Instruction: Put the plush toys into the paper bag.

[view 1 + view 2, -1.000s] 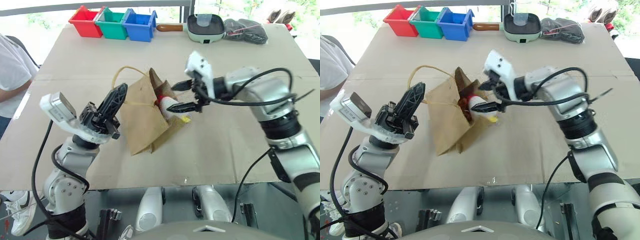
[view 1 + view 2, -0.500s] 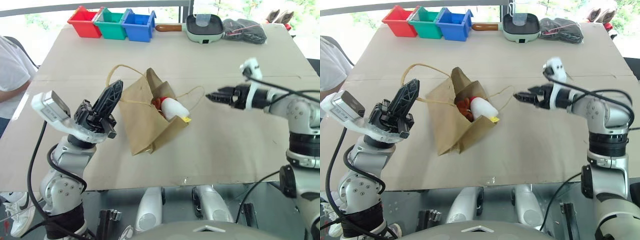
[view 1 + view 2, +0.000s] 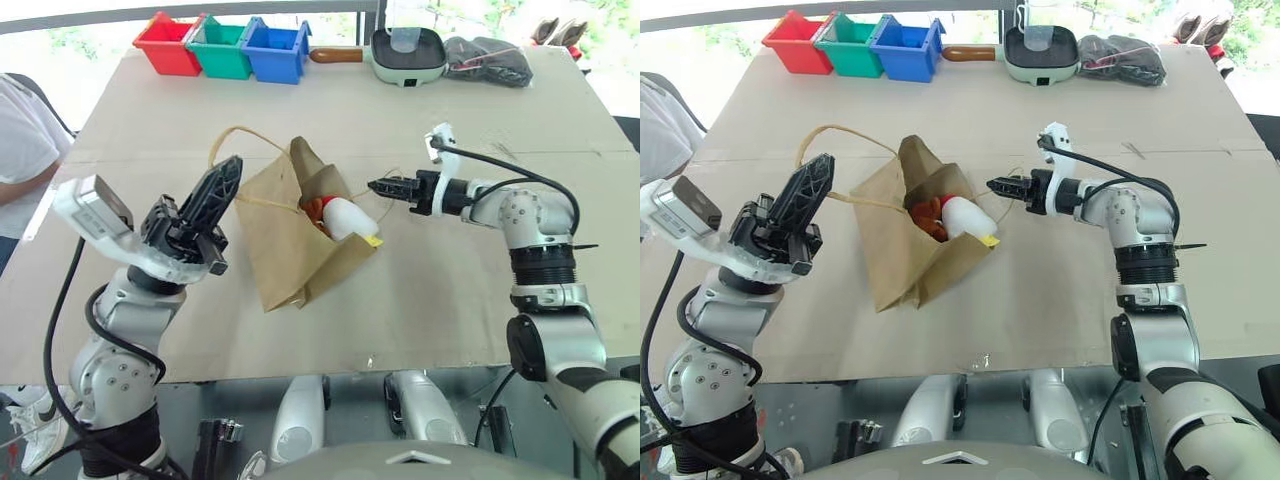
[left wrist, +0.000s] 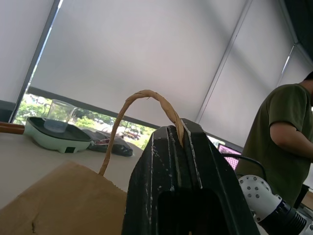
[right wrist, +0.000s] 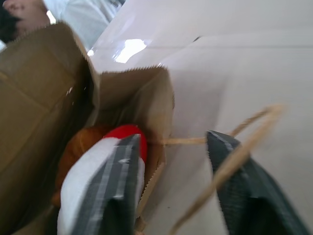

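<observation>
Left eye view: white chicken (image 3: 347, 217) and brown bear (image 3: 313, 207) inside paper bag (image 3: 290, 245).

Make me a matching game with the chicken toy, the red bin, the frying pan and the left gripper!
Things:
1. white chicken
2. red bin
3. frying pan
4. left gripper

Places or states:
A. far edge of the table, beside the dark cloth
B. shut on the paper bag's handle
C. poking out of the paper bag
D. next to the green bin

Pairs: 1-C, 2-D, 3-A, 4-B
</observation>
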`<action>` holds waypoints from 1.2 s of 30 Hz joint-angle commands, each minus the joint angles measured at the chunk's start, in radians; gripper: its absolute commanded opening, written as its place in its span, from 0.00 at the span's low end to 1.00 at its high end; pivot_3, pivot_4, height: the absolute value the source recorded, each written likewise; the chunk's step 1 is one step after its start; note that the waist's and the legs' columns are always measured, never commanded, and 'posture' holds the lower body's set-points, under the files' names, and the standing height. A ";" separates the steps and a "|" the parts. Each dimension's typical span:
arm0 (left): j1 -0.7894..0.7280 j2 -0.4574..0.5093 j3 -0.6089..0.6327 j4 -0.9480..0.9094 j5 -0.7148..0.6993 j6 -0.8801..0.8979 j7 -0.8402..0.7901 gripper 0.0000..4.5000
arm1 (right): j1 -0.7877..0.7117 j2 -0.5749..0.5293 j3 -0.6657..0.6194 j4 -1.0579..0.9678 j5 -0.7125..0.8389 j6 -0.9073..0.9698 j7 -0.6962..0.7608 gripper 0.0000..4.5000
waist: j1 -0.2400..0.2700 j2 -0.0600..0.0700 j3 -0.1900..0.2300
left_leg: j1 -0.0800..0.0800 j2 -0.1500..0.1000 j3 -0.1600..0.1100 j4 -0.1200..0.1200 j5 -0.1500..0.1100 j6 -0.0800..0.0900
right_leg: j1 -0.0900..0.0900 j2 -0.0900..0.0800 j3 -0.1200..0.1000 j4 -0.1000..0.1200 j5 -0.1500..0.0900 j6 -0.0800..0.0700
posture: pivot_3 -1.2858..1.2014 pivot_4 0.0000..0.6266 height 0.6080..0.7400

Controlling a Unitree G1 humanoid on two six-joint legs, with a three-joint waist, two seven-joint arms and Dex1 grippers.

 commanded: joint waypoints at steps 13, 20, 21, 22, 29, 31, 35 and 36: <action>-0.286 0.086 0.030 0.229 0.129 -0.041 0.087 0.00 | -0.166 0.043 -0.292 -0.451 0.552 0.147 -0.154 0.02 | 0.002 0.000 0.000 | -0.001 0.000 -0.003 0.001 0.000 0.000 | 0.000 0.001 -0.003 0.001 0.000 0.000 | 0.52 0.24 1.00; -0.519 0.113 -0.170 0.581 0.401 -0.084 -0.113 0.00 | -0.011 -0.075 -0.193 -0.573 0.471 0.107 -0.202 0.02 | 0.010 -0.001 0.000 | -0.002 -0.001 -0.002 0.000 0.000 0.000 | 0.000 -0.001 -0.003 0.000 0.000 0.000 | 0.52 0.24 1.00; -0.530 0.121 -0.188 0.604 0.420 -0.082 -0.149 0.00 | 0.014 -0.099 -0.153 -0.610 0.436 0.091 -0.201 0.02 | 0.006 -0.001 0.000 | -0.002 -0.001 -0.002 0.000 0.000 0.000 | 0.000 0.000 -0.003 -0.001 0.000 0.000 | 0.52 0.24 1.00; -0.537 0.127 -0.203 0.626 0.437 -0.080 -0.183 0.00 | 0.034 -0.118 -0.121 -0.637 0.410 0.084 -0.201 0.02 | 0.002 0.000 0.000 | -0.002 -0.001 -0.002 0.000 0.000 0.000 | 0.000 0.000 -0.003 -0.001 0.000 0.000 | 0.52 0.24 1.00; -0.529 0.165 -0.174 0.660 0.361 0.019 -0.423 0.00 | 0.077 -0.176 -0.092 -0.721 0.403 0.077 -0.207 0.32 | -0.020 0.000 0.000 | -0.007 0.001 -0.002 -0.003 0.000 0.000 | -0.009 0.001 -0.002 0.001 0.000 0.000 | 0.52 0.24 1.00; -0.508 0.174 -0.163 0.627 0.348 0.040 -0.450 0.00 | 0.083 -0.216 -0.108 -0.760 0.432 0.103 -0.204 0.53 | -0.018 0.000 0.000 | -0.011 0.001 -0.003 -0.002 0.000 0.000 | -0.011 0.001 -0.003 0.001 0.000 0.000 | 0.52 0.24 1.00; -0.467 0.185 -0.132 0.572 0.336 0.070 -0.437 0.40 | 0.100 -0.337 -0.104 -0.831 0.467 0.154 -0.165 0.82 | -0.012 0.000 0.000 | -0.014 0.000 -0.002 0.001 0.000 0.000 | -0.012 -0.001 -0.003 0.001 0.000 0.000 | 0.52 0.24 1.00; -0.459 0.185 -0.116 0.564 0.320 0.088 -0.420 0.43 | 0.103 -0.370 -0.114 -0.844 0.488 0.173 -0.152 0.82 | 0.001 -0.001 0.000 | -0.014 0.000 -0.002 0.001 0.000 0.000 | -0.012 -0.001 -0.003 0.001 0.000 0.000 | 0.52 0.24 1.00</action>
